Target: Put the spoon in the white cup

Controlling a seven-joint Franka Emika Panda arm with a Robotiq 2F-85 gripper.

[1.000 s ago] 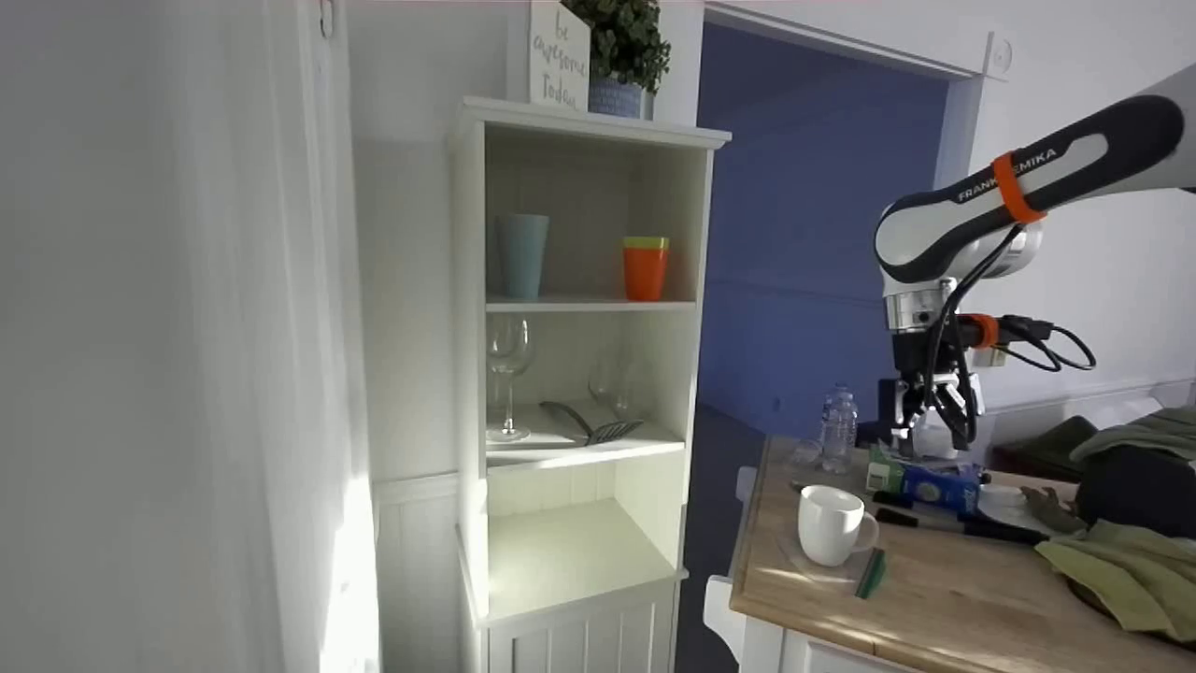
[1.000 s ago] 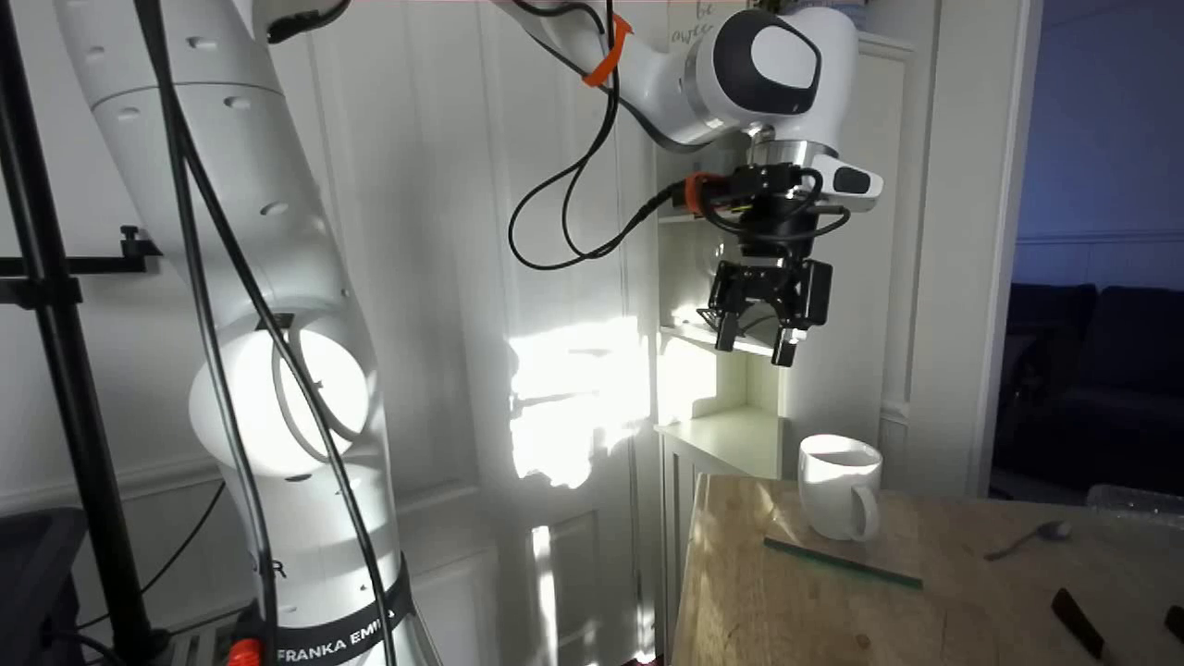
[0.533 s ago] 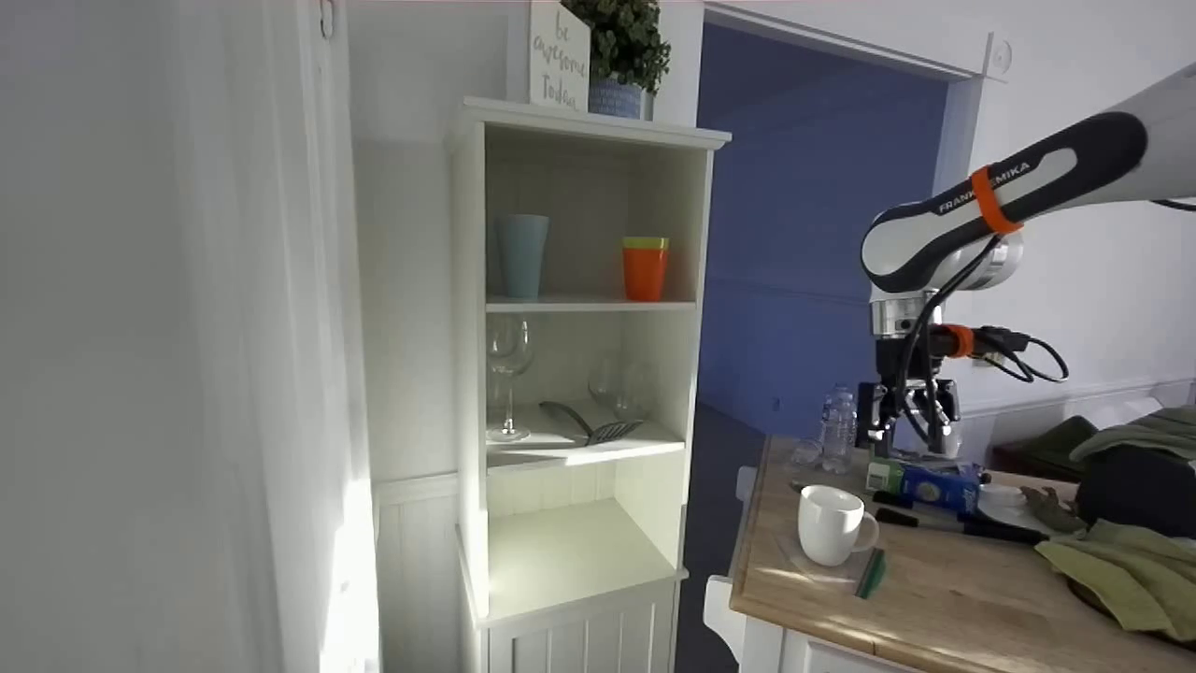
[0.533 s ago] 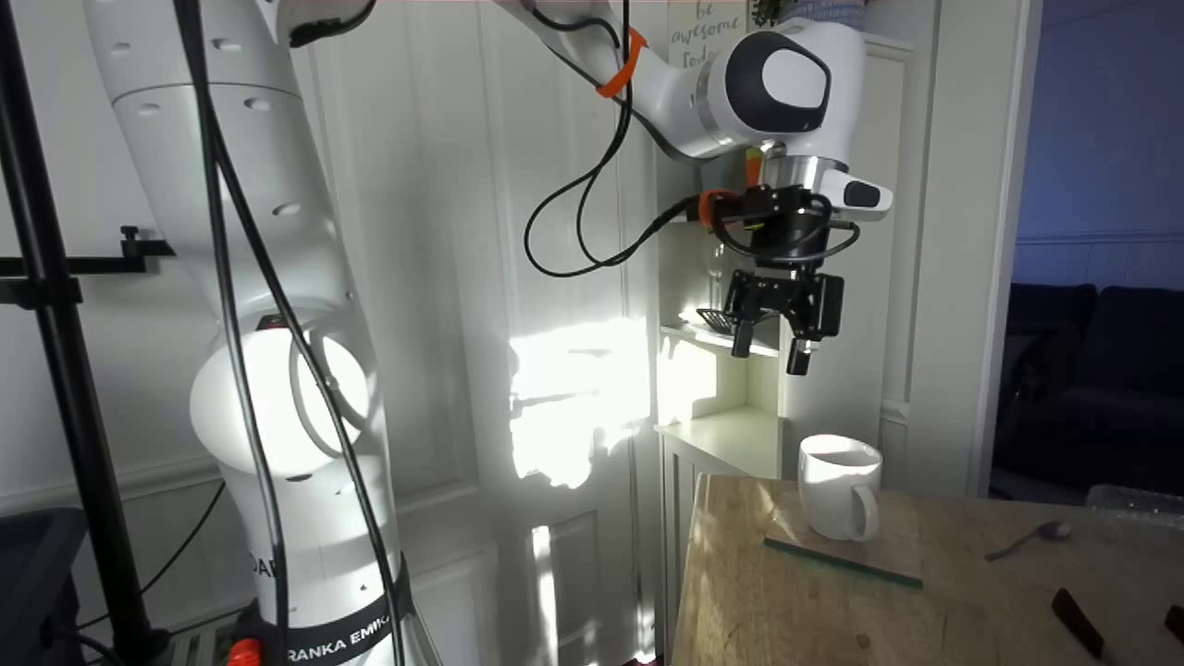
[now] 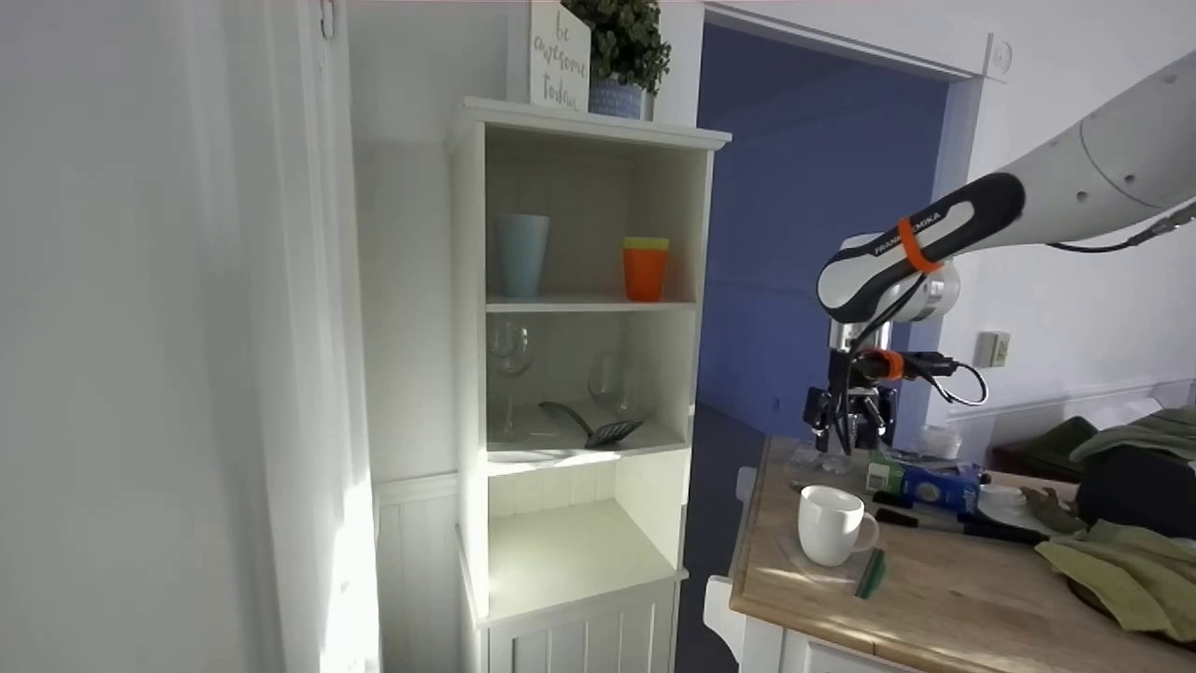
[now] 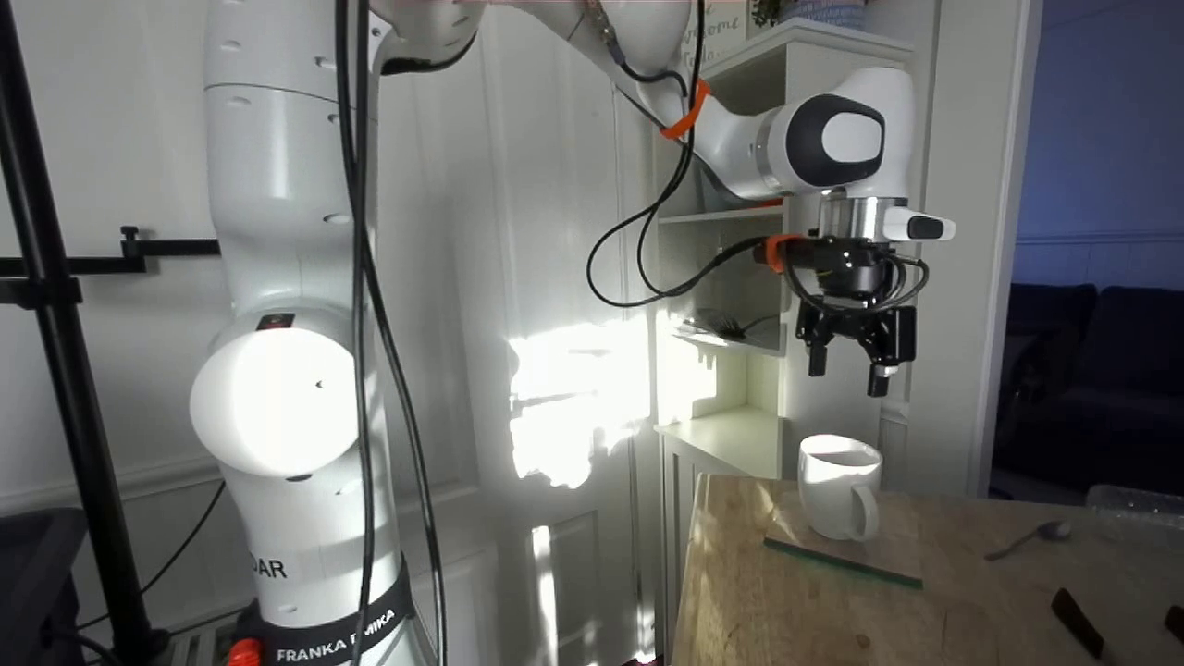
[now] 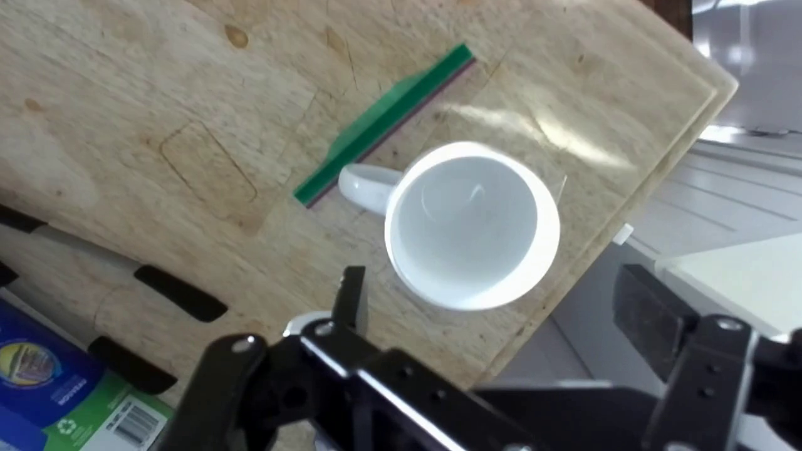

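A robot arm hangs its tool, fingers spread apart, at the right of the frame in an exterior view. Lower down, on a wooden table, a white mug stands upright beside a green strip, while a spoon lies apart from both, nearer the right edge of the frame.

In an exterior view the camera is facing the shelf unit from afar; in an exterior view the camera is looking past the arm's base — both are sharing shelf unit, counter and white cup — and the wrist view is peering down close, past the gripper
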